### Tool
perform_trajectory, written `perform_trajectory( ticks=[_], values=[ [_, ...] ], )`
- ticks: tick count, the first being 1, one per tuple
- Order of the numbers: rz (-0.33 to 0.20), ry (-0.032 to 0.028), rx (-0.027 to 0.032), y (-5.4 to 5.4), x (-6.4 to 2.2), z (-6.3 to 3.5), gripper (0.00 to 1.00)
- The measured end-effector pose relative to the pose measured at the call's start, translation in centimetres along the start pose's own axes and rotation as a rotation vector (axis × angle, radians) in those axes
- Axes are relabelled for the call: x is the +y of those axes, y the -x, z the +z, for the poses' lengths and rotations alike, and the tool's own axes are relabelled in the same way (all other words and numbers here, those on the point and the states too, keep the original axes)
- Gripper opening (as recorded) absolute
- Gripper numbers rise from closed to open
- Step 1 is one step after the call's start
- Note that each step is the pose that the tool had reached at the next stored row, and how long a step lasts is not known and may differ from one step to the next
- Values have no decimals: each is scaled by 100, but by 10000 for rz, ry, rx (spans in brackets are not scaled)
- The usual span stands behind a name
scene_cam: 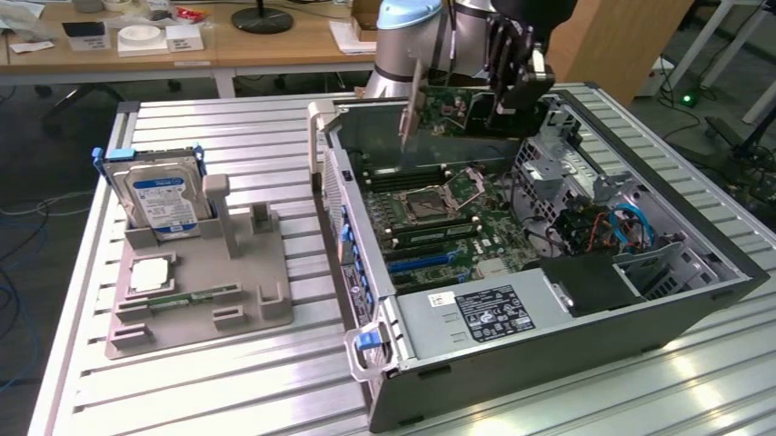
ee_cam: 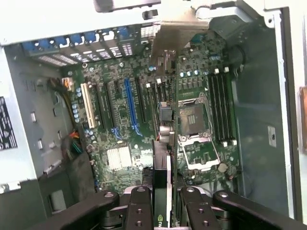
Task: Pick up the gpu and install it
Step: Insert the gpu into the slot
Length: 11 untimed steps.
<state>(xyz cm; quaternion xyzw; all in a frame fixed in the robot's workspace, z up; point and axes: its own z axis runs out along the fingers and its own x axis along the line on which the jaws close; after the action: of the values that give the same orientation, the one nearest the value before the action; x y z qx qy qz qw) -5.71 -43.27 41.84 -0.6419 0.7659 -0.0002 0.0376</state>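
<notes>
Exterior view: one end effector (scene_cam: 503,98) clamped on one gpu (scene_cam: 446,109) above one open case (scene_cam: 546,363).

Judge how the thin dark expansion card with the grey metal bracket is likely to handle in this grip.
Probably stiff: the thin dark expansion card hangs from the gripper without visible sag. Likely light, as a narrow pinch on one edge carries it. Possibly prone to twist, since its grey metal bracket sits off to one side of the grip.

A wooden desk (scene_cam: 303,50) stands behind the slatted metal table (scene_cam: 218,391) — grey floor (scene_cam: 31,154), cables (scene_cam: 22,207) trailing.
</notes>
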Motion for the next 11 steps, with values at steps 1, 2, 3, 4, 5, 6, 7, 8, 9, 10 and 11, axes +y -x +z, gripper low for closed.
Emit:
perform_trajectory(
  ticks=[1, 2, 3, 4, 5, 6, 7, 8, 9, 10, 11],
  values=[
    [-140, -6, -10, 0, 0, 1, 27],
    [-274, -10, -18, -1, 0, 2, 27],
    [-403, -16, -27, -2, 0, 2, 27],
    [-529, -22, -35, -2, 0, 3, 27],
    [-654, -27, -43, -3, 0, 3, 27],
    [-776, -31, -52, -4, 0, 4, 27],
    [-893, -35, -59, -5, 0, 4, 27],
    [-1014, -39, -67, -6, 0, 5, 27],
    [-1126, -41, -74, -7, 0, 5, 27],
    [-1239, -44, -82, -8, 0, 6, 27],
    [-1357, -46, -89, -9, -1, 6, 27]
  ],
)
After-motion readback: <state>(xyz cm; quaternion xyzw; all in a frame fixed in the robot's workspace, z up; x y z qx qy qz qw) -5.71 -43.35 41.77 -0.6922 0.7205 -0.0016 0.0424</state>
